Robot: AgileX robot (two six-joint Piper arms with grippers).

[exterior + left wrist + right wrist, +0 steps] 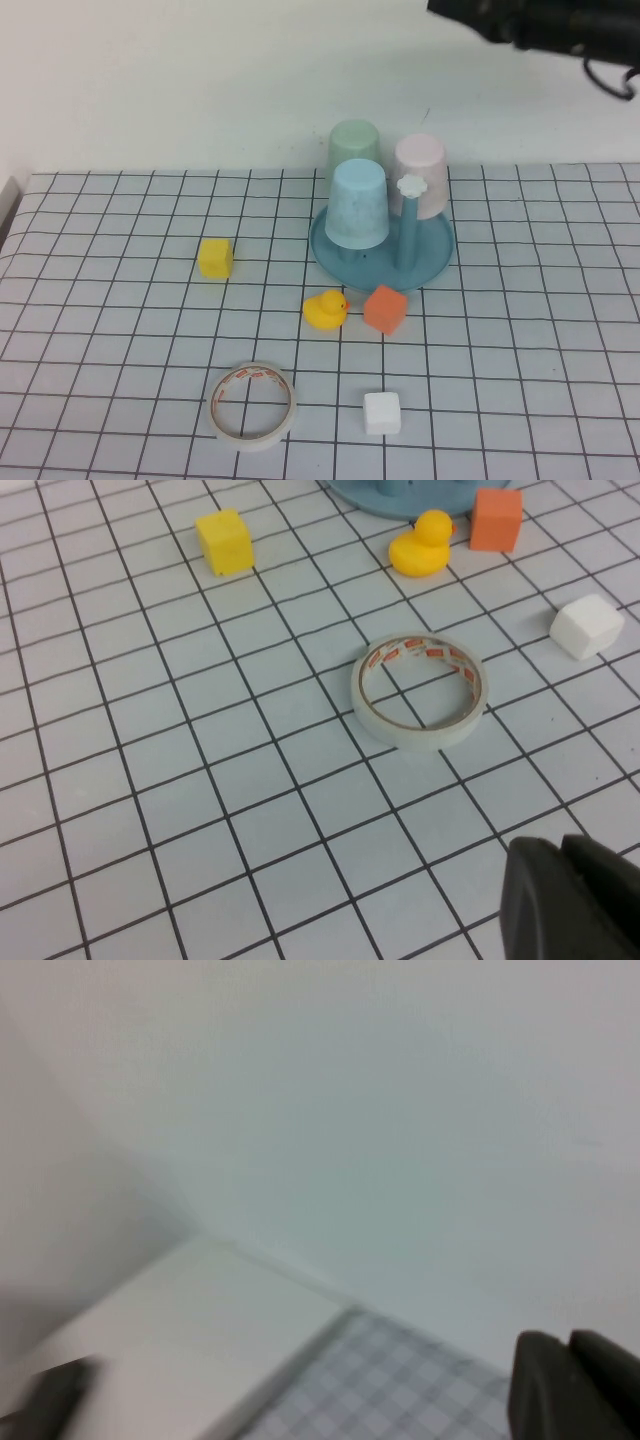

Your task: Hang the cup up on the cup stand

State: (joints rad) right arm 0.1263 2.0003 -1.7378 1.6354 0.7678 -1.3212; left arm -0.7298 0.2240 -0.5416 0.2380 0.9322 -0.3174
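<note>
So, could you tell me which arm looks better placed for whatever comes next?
Probably neither needs to: the pink cup already sits on the cup stand. The right gripper, shut, is raised; the left gripper, shut, hangs near the tape.

The right arm [545, 25] is matte black — a chunky, blocky housing with rounded edges, seen above the cup stand [383, 262] near the upper corner of the high view. A thin black cable [610, 80] loops out from its underside. The left gripper [575, 900] shows in its wrist view as two dark grey, rounded, smooth pads pressed together, a narrow seam between them. The right gripper [575, 1385] looks the same in its own wrist view — dark, rounded pads meeting at a thin seam.
</note>
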